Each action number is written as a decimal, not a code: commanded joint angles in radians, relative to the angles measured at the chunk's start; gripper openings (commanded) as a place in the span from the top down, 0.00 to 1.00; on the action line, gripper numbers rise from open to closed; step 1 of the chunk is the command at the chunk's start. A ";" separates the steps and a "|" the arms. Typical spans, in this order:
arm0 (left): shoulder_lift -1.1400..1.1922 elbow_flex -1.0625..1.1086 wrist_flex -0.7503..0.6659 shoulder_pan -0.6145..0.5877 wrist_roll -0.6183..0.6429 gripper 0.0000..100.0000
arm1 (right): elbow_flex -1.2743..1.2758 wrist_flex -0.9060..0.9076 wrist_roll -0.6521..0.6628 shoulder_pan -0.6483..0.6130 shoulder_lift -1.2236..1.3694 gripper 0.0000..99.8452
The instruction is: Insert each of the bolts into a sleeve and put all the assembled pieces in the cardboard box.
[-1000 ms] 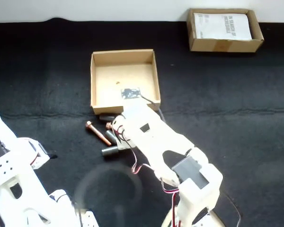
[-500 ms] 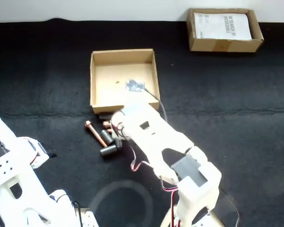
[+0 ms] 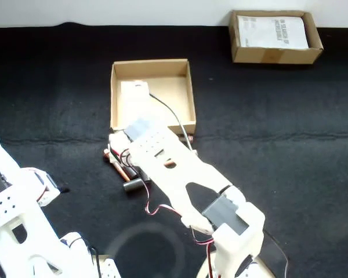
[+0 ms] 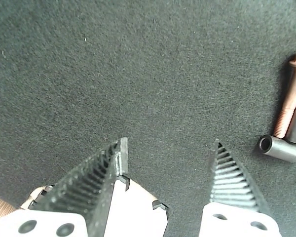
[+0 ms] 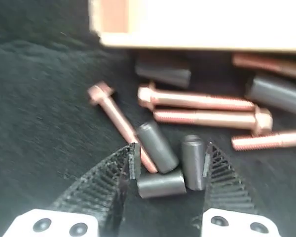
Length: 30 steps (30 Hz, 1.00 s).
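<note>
Swinging toward 9 o'clock over the last second, the right arm (image 3: pixel 168 168) now stretches across the pile of loose parts, which has shifted slightly. By the look of it, a pick is being lined up and the task is barely begun. Bolts (image 5: pixel 197 101) and sleeves (image 5: pixel 158 147) lie separate on the black mat (image 3: pixel 278 174), just outside the cardboard box (image 3: pixel 151 63) at its 7 o'clock corner.

The right gripper (image 5: pixel 170 153) hangs low over the pile with its claw partly open. Three sleeves are clustered between and just beside its jaws, and none is gripped. The left arm (image 3: pixel 17 220) sits folded at the table's 8 o'clock. The left gripper (image 4: pixel 169 145) hangs over bare mat, claw wide and holding nothing.
</note>
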 commanded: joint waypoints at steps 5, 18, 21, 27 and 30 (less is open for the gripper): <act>-0.001 -0.002 -0.006 0.002 -0.002 0.73 | 0.050 0.036 -0.011 0.045 -0.002 0.80; 0.004 -0.002 -0.006 0.004 -0.002 0.73 | 0.176 -0.105 -0.011 0.077 -0.001 0.80; 0.005 -0.002 -0.006 0.004 -0.002 0.73 | 0.177 -0.117 -0.011 0.077 -0.001 0.80; -0.001 0.076 -0.106 0.004 -0.002 0.73 | 0.179 -0.136 -0.055 0.047 -0.001 0.80; -0.001 0.124 -0.149 0.004 -0.002 0.73 | 0.179 -0.139 -0.104 0.028 -0.001 0.80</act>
